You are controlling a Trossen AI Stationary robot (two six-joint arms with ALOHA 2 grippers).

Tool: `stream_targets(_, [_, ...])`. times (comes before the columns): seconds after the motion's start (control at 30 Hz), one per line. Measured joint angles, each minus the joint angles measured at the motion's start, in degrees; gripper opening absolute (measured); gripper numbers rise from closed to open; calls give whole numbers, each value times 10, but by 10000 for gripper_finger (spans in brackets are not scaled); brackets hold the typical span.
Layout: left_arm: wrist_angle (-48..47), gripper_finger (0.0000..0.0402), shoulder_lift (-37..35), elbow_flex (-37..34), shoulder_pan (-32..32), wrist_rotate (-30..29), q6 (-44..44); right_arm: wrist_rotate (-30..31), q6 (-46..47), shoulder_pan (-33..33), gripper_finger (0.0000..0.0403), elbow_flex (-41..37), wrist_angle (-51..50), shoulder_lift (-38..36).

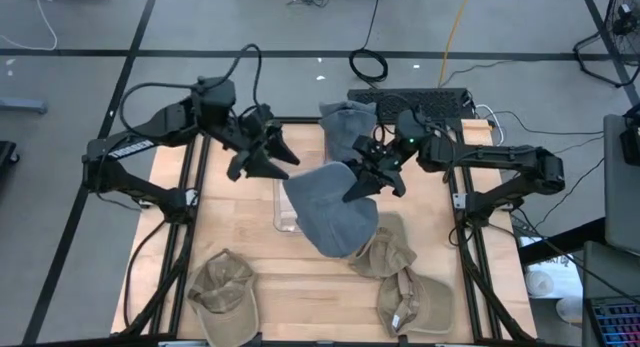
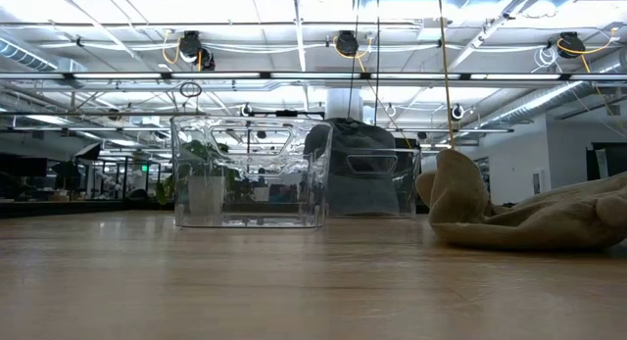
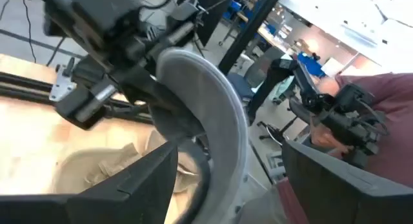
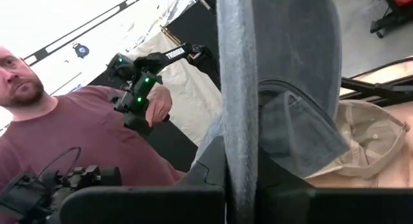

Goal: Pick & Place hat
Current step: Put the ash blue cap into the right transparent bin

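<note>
A grey cap [image 1: 328,215] hangs in the air over the middle of the table, above a clear bin [image 1: 285,209]. My right gripper [image 1: 368,179] is shut on it at its right side. My left gripper [image 1: 278,159] is open just left of the cap. In the left wrist view its fingers [image 3: 139,179] stand wide apart on either side of the cap's curved brim [image 3: 216,101], not touching it. A second grey cap [image 1: 346,120] sits in a far clear bin [image 2: 370,183]. The held cap is above the low view. My right gripper pinches the grey cap's brim [image 4: 236,133] between its two fingers, coming level from the table's right side. The brim stands on edge in the hold. The cap is lifted clear of the table, its crown [image 1: 335,227] hanging toward the near side.
Three tan caps lie on the near half of the table: one near left [image 1: 225,290], two near right [image 1: 385,252] [image 1: 415,302]. The near clear bin [image 2: 250,173] stands mid-table. A person in a red shirt [image 4: 77,140] is by the table. A keyboard [image 1: 410,95] lies at the far edge.
</note>
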Motion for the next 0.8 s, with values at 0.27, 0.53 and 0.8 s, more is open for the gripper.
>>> stream_targets(0.27, [-25, 270, 18, 1, -44, -35, 12, 3, 5, 5, 0, 0, 3, 7])
stream_targets(0.53, [-23, 261, 44, -1, -68, -56, 3, 20, 3, 13, 0, 0, 2, 7])
stream_targets(0.8, [-14, 122, 56, 0, -69, -54, -19, 21, 4, 15, 0, 0, 0, 7])
